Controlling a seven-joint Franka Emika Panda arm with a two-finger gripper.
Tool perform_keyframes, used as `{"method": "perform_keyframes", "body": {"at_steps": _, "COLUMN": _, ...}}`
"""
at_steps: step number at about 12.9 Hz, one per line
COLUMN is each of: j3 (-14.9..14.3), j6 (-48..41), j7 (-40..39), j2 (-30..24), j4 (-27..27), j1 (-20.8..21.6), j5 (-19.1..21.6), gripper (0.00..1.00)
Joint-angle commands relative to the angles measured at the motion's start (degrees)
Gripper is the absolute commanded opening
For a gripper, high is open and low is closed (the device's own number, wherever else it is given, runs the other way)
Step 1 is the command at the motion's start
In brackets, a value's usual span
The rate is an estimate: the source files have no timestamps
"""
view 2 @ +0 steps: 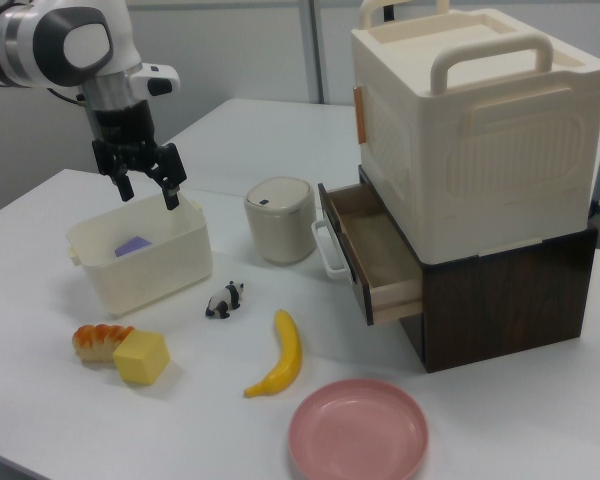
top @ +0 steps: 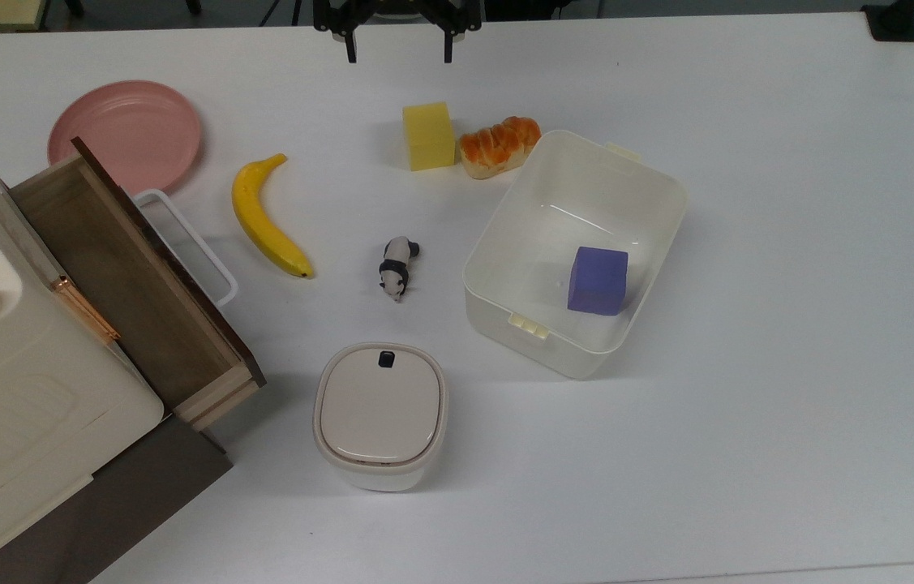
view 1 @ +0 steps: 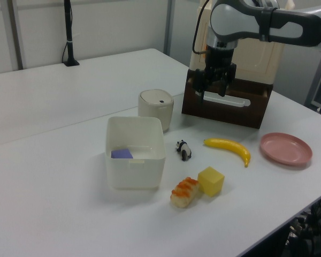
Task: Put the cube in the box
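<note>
The yellow cube (top: 429,135) (view 1: 211,181) (view 2: 141,358) rests on the white table, just off a corner of the box. The box (top: 505,212) (view 1: 135,172) (view 2: 152,268) is a cream-white tub, open on top, with a purple-blue cube (top: 598,280) (view 1: 121,154) (view 2: 133,246) lying inside it. My gripper (top: 400,50) (view 1: 213,88) (view 2: 148,190) hangs open and empty well above the table. In the top view it is at the upper edge, beyond the yellow cube.
A bread roll (top: 499,144) touches the yellow cube, between it and the box. A banana (top: 266,217), a toy panda (top: 396,266), a pink plate (top: 126,134) and a beige-lidded container (top: 381,414) stand around. An open wooden drawer (top: 124,276) juts out at the top view's left.
</note>
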Motion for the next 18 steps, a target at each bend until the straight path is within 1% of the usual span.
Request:
{"method": "perform_keyframes", "body": {"at_steps": 1, "j3": -0.65, "j6": -2.03, "j7": -0.73, "j2": -2.37, "j4": -0.48, "j1": 0.64, "j5": 1.02, "gripper": 1.0}}
{"method": "perform_keyframes", "body": {"at_steps": 9, "j3": -0.65, "j6": -1.62, "j7": -0.92, "j2": -2.2, "j4": -0.39, "j1": 0.46, "j5": 0.85, "gripper": 1.0}}
{"method": "perform_keyframes", "body": {"at_steps": 11, "j3": -0.65, "j6": -1.53, "j7": -2.23, "j2": -1.85, "j4": -0.48, "j1": 0.64, "j5": 0.32, "gripper": 1.0}}
{"method": "perform_keyframes", "body": {"at_steps": 13, "j3": -0.65, "j6": -1.88, "j7": -1.54, "j2": -2.02, "j4": -0.39, "j1": 0.55, "j5": 0.5, "gripper": 1.0}}
{"method": "perform_keyframes", "body": {"at_steps": 16, "j3": -0.65, "j6": -1.97, "j7": -3.29, "j2": -2.11, "j4": -0.3, "j1": 0.2, "j5": 0.32, "gripper": 1.0}}
{"method": "perform_keyframes", "body": {"at_steps": 18, "j3": -0.56, "j6": -2.67, "j7": -7.15, "j2": -2.2, "j4": -0.39, "j1": 0.46, "j5": 0.15, "gripper": 1.0}}
